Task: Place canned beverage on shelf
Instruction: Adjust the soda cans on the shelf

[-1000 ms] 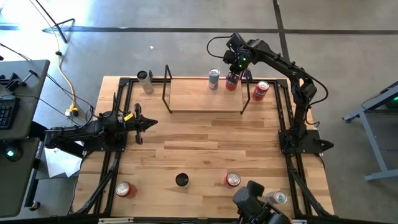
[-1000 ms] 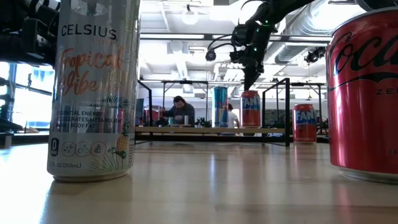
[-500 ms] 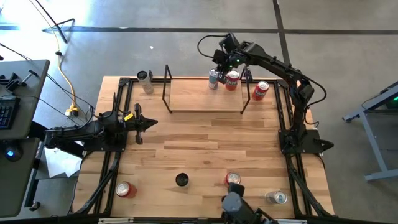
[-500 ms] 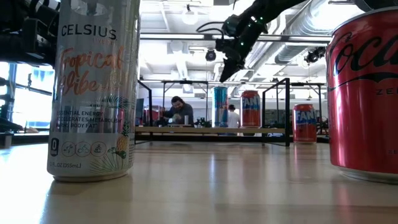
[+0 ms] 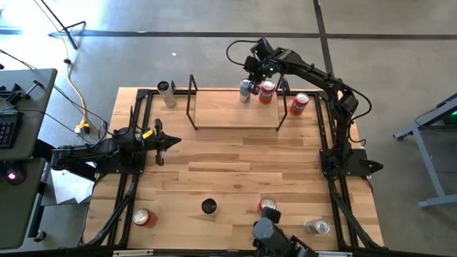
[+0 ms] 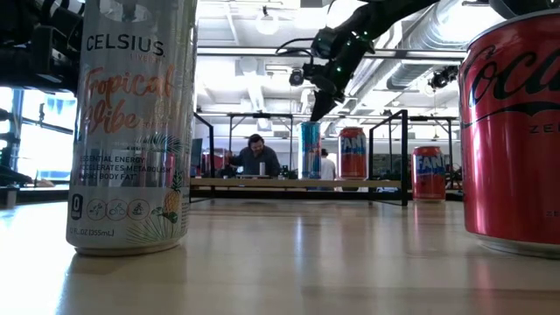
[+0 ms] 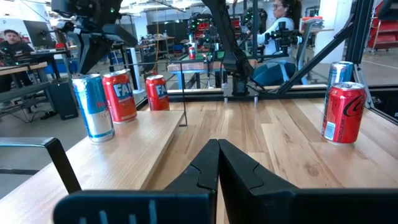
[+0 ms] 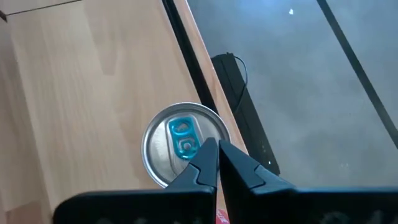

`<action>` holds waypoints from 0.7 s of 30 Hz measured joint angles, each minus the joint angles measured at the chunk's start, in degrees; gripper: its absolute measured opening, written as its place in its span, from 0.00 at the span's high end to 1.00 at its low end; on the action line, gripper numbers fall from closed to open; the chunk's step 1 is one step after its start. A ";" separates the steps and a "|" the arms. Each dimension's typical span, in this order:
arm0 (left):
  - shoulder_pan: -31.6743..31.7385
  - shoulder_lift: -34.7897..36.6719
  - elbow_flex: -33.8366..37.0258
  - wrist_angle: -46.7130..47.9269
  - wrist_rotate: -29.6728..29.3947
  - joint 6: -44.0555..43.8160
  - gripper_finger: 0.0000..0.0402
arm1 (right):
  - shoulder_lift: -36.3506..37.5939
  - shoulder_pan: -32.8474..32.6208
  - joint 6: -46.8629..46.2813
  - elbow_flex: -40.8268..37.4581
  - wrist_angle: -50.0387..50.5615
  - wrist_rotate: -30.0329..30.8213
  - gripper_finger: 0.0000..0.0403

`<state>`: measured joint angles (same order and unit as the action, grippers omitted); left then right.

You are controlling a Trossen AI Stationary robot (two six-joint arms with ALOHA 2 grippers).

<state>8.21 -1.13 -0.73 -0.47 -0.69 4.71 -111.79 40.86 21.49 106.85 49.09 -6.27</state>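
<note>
Light wood forms the shelf (image 5: 232,111), a low board with thin black rod frames at both ends, standing along the far edge of the tabletop (image 5: 235,175). Two cans stand upright side by side on its far right end: a blue-and-silver can (image 5: 245,91) and a red Fanta can (image 5: 267,92). A second red Fanta can (image 5: 298,104) stands on the tabletop just beyond the shelf's right frame.

The right claw (image 5: 251,71) hangs above the blue-and-silver can with its fingers pressed together, holding nothing; its wrist view looks straight down on that can's silver lid and blue pull tab (image 8: 181,140). In the low view the claw's tip is right at the can top.

The left claw (image 5: 173,142) is held up near the left edge of the tabletop, fingers closed and empty.

Along the near edge stand a Celsius can (image 6: 133,122), a Coca-Cola can (image 6: 512,131) and further cans towards both near corners.
</note>
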 joint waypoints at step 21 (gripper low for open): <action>0.01 0.00 0.00 0.02 0.00 0.00 1.00 | 0.02 -0.15 -5.95 0.09 3.52 4.54 1.00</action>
<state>8.22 -1.12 -0.73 -0.45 -0.69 4.71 -111.77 40.72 15.54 106.94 52.61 -1.73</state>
